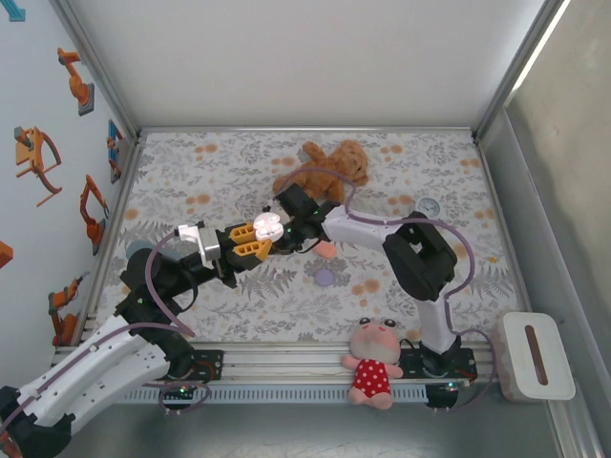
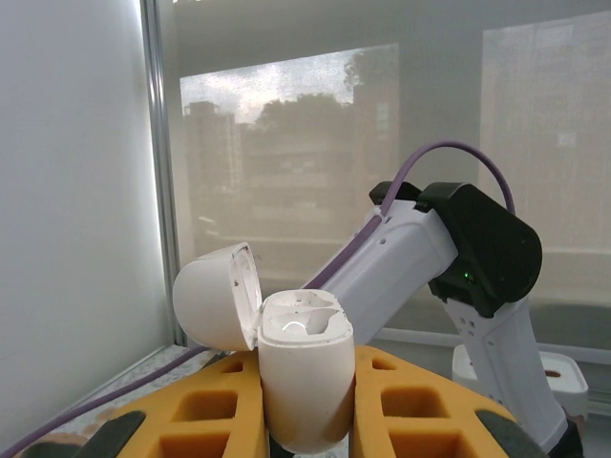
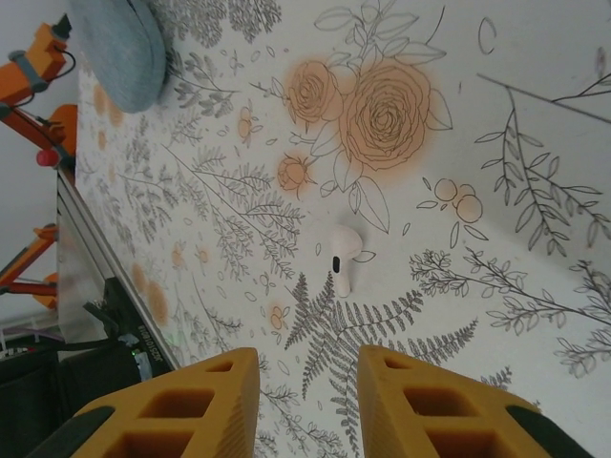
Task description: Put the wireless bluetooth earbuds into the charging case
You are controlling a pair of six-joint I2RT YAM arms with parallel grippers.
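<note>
Step, as judged: pickup of earbud (image 3: 344, 260). R hand (image 3: 307, 401) over surface (image 3: 535, 143), fingers apart, nothing btwn. Bud lies just ahead of its tips, roughly in line w/ gap, untouched. L hand (image 2: 307, 420) clamped on charging case (image 2: 305, 367), lid flipped open. Next: lower R hand, pinch stem, carry to case. Bud: off-white, stemmed, lying on side.

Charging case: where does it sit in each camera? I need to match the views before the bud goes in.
Top external: the charging case, just left of mid-table, clamped in the left pincer.
Left wrist: the case bottom centre, lid open to the left.
Right wrist: this camera faces the floral cloth and a loose earbud.
Shared landmark: the right arm's black joint, right of the case in both.
</note>
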